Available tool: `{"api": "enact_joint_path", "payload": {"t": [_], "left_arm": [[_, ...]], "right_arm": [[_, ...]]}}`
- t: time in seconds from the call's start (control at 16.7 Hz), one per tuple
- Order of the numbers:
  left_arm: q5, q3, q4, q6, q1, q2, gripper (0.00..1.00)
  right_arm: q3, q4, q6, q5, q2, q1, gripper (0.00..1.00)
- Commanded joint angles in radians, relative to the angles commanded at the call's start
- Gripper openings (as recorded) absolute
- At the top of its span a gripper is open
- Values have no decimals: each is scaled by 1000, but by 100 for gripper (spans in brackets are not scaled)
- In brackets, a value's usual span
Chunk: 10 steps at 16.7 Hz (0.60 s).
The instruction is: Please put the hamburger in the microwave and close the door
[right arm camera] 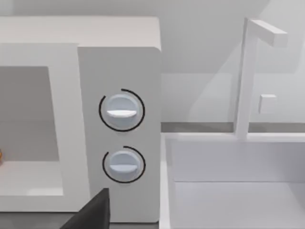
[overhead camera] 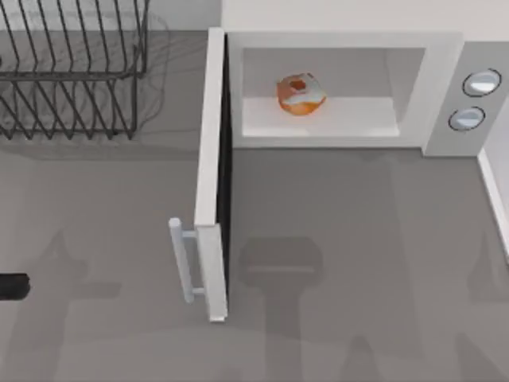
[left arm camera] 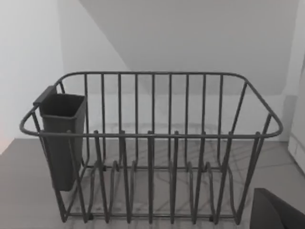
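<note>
Left gripper (overhead camera: 11, 286): low at the tabletop's left edge, well apart from the door, on its outer side; we cannot tell whether it is apart or together.
Right gripper (right arm camera: 93, 214): near the microwave's knob panel; its state we cannot tell either. We judge it idle for this step.
Tabletop (overhead camera: 358, 263): bare grey surface in front of the microwave, so the door's swing path looks free.
Microwave (overhead camera: 342, 40): at the back, right of centre, cavity open towards us.
Wire rack (overhead camera: 71, 72): back left, well apart from the door. We should keep the left arm forward of it on the approach.
Door (overhead camera: 208, 159): standing out at about a right angle from the microwave, hinged at the cavity's left side. Closing it appears to be the step in hand.
Handle (overhead camera: 181, 263): on the outer face near the free edge. We would press just beside it, far from the hinge, and follow the arc round to the right and back until the door meets the frame.
Hamburger (overhead camera: 301, 94): on the cavity floor, set back from the opening, so the door should clear it.
</note>
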Motion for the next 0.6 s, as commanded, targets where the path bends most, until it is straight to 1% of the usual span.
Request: {"api": "enact_joint_path", "payload": {"t": [0.12,0.24,0.6], "left_arm": [[78,-15,-36,-1,78,-51,0],[121,-26,-61,-1,121,-87,0],[119,-14,-70,-8,116,-75,0]], "right_arm": [[0,0,0,0,0,0,100],[0,0,0,0,0,0,100],[0,0,0,0,0,0,100]]}}
